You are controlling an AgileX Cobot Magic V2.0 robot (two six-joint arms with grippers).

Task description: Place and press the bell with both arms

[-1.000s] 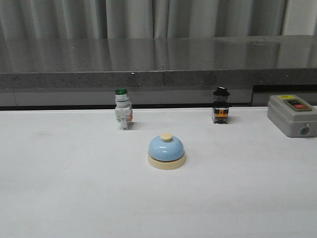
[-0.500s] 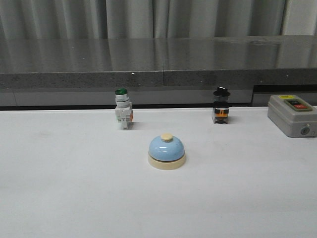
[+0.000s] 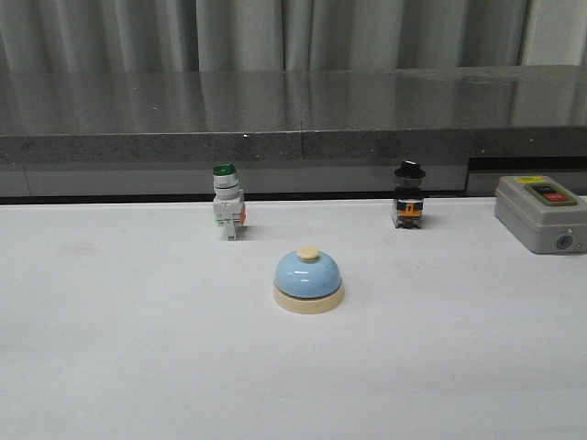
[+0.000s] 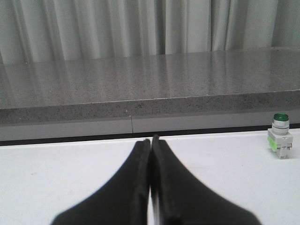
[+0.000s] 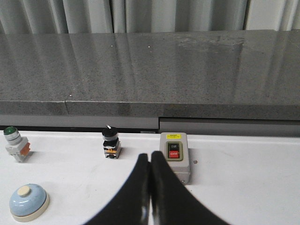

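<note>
The light-blue bell (image 3: 308, 280) with a cream base and cream button stands upright on the white table (image 3: 138, 348), near the middle. It also shows in the right wrist view (image 5: 29, 202), off to one side of my right gripper. My left gripper (image 4: 150, 140) is shut and empty above the table; the bell is not in its view. My right gripper (image 5: 150, 157) is shut and empty, high above the table, well short of the grey switch box (image 5: 174, 154). Neither arm shows in the front view.
A green-capped white push-button switch (image 3: 227, 202) stands behind the bell to the left, also in the left wrist view (image 4: 280, 141). A black-capped switch (image 3: 409, 195) stands back right. The grey switch box (image 3: 541, 213) sits at the right edge. A dark stone ledge (image 3: 293, 110) runs behind.
</note>
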